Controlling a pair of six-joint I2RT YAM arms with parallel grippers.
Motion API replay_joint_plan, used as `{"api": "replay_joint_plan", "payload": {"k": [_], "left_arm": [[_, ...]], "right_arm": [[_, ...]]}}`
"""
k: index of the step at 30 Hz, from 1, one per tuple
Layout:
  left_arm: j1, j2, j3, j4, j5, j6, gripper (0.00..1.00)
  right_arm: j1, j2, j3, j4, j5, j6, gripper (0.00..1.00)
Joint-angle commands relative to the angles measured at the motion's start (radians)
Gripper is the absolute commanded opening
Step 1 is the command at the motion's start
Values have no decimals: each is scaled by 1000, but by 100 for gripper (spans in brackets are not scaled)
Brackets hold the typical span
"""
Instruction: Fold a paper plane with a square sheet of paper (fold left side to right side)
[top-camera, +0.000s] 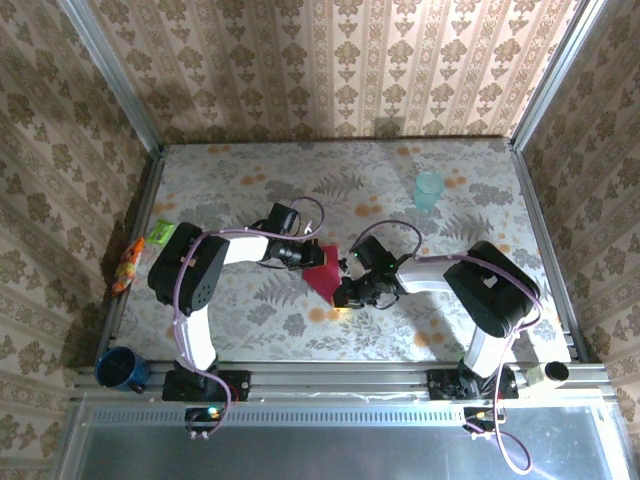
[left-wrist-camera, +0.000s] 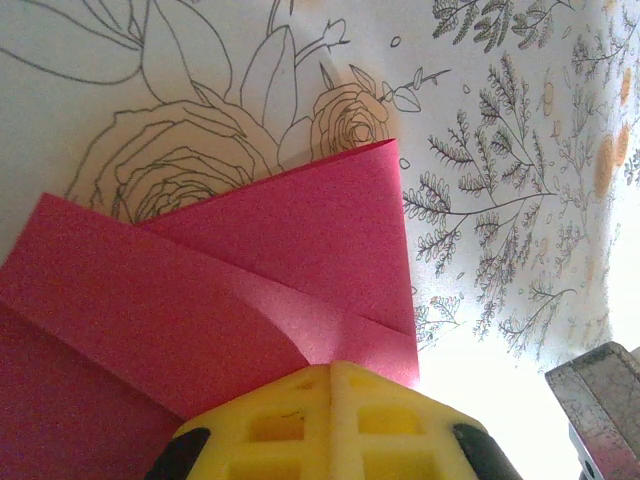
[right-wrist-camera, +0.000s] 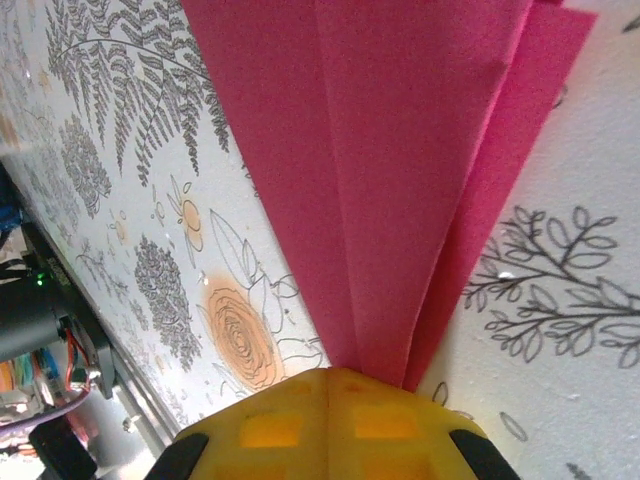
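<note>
The left gripper was fully closed, its yellow fingers pressed together with no gap. Their tips sat on the near edge of the paper, which ran under them; whether a layer was pinched could not be told. The right gripper was closed the same way, and in its wrist view the joined yellow fingers met the narrow end of the paper, where the folded layers drew together to a point.

The paper was magenta-red and folded into a pointed shape of overlapping flaps. It lay flat on the flowered table, left of the teal cup and nearer the arm bases than the cup. The left gripper was farther left of the cup than the right one, with the paper between the two. Far to the cup's left, by the table's edge, lay green and orange packets. A blue mug stood farther toward the near left corner.
</note>
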Motion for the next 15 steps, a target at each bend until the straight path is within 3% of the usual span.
{"api": "replay_joint_plan", "payload": {"k": [1, 15], "left_arm": [[5, 57, -6, -101, -84, 23, 0], [-5, 58, 0, -98, -80, 21, 0]], "right_arm": [[-1, -32, 50, -52, -45, 26, 0], [-32, 123, 219, -89, 17, -11, 0]]}}
